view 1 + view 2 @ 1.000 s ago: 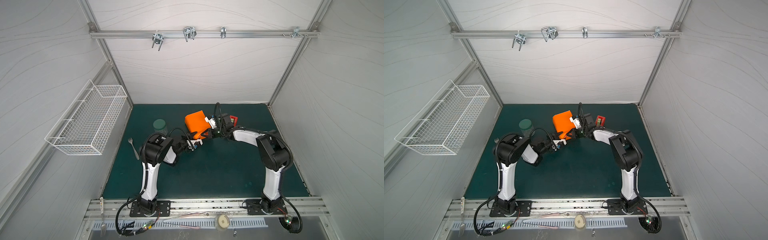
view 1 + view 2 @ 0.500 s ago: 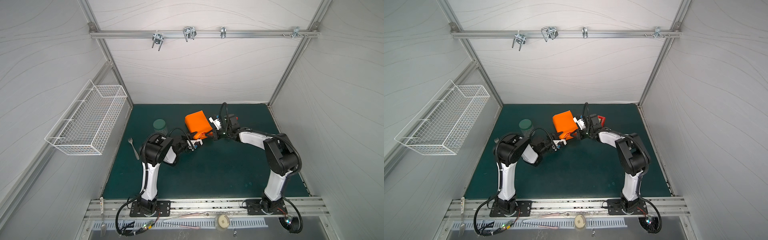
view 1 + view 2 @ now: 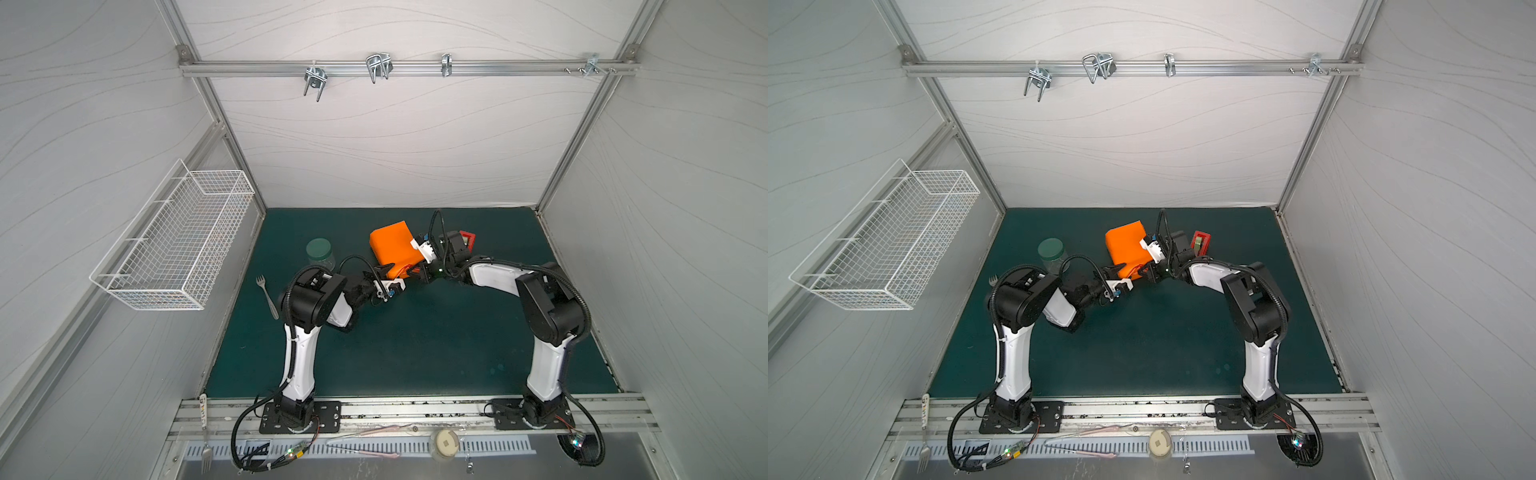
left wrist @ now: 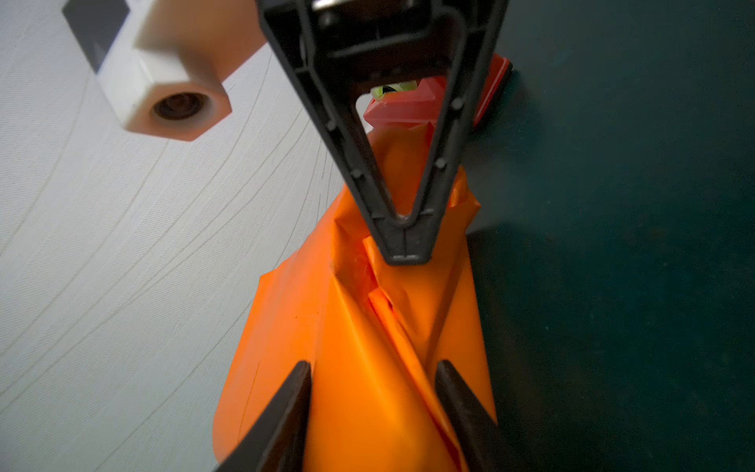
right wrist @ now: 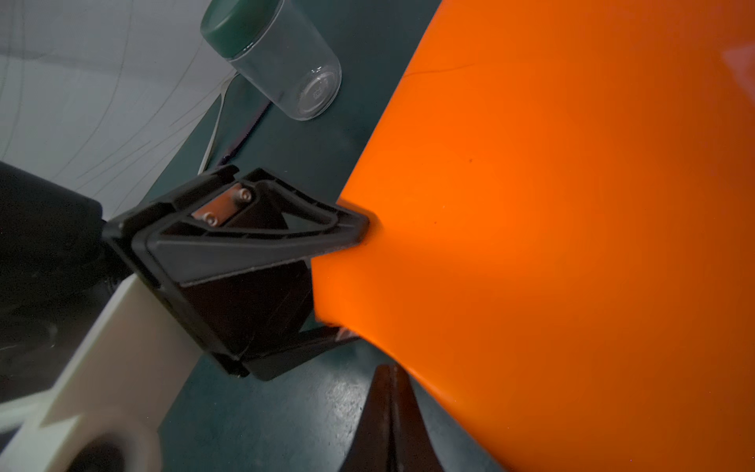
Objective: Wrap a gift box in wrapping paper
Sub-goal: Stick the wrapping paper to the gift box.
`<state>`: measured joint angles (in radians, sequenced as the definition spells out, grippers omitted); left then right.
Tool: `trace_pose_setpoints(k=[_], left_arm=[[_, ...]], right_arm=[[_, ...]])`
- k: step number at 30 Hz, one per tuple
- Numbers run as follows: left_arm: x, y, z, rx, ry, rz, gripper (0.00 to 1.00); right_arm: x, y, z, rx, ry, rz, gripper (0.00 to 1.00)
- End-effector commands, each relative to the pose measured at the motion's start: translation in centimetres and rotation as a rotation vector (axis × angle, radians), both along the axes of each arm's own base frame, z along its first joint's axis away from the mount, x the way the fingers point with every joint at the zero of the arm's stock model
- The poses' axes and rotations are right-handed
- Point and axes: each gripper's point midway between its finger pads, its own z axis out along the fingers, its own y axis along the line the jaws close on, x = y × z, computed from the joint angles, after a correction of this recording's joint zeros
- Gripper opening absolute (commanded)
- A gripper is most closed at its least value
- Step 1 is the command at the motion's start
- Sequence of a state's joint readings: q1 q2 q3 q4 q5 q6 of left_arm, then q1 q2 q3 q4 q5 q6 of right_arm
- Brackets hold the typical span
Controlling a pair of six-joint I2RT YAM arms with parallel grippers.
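The largest change is in the right arm (image 3: 548, 303). Half a second ago its elbow was swung further to the right and nearer. Now it is brought back to about where it stood one second ago. The wrist was carried with it a little to the right, away from the parcel, and is now returned against it. No movement of the left arm (image 3: 311, 299) is found over the same time.

The wrapping paper (image 3: 390, 245) is seen as an orange parcel on the far middle of the mat (image 3: 415, 353), and its place and angle are unchanged in both top views. The gift box itself is not seen; it is judged to be closed inside the paper.

The left gripper (image 4: 372, 370) is clamped on the near end of the parcel, with one finger on each side. The right gripper (image 4: 404, 249) is shut with nothing between its jaws, and its tip is pressed on the folded flaps of that end. The fold is judged to be pressed flat by a repeated stroke and not yet fixed.

The red tape dispenser (image 3: 468, 240), just right of the right wrist, is left unmoved.
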<state>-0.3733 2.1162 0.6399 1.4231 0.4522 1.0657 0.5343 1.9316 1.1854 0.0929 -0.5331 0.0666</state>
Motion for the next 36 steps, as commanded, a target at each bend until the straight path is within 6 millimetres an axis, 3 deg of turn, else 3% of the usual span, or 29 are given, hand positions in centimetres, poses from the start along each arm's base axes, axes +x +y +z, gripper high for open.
trace_pose_setpoints(k=[1, 17, 25, 36], left_arm=[[0.0, -0.1, -1.5, 0.016, 0.031, -0.007, 0.51], [0.0, -0.1, -1.4, 0.016, 0.029, -0.005, 0.51], [0.0, -0.1, -1.3, 0.01, 0.034, -0.006, 0.51], [0.0, -0.1, -1.1, 0.006, 0.031, -0.007, 0.51]], right_arm=[[1.1, -0.3, -1.0, -0.059, -0.036, -0.031, 0.04], [2.4, -4.6, -2.4, -0.179, -0.086, -0.151, 0.02], [-1.5, -1.1, 1.5, -0.016, -0.108, 0.059, 0.02], [0.1, 1.1, 0.4, -0.026, -0.038, 0.043, 0.01]])
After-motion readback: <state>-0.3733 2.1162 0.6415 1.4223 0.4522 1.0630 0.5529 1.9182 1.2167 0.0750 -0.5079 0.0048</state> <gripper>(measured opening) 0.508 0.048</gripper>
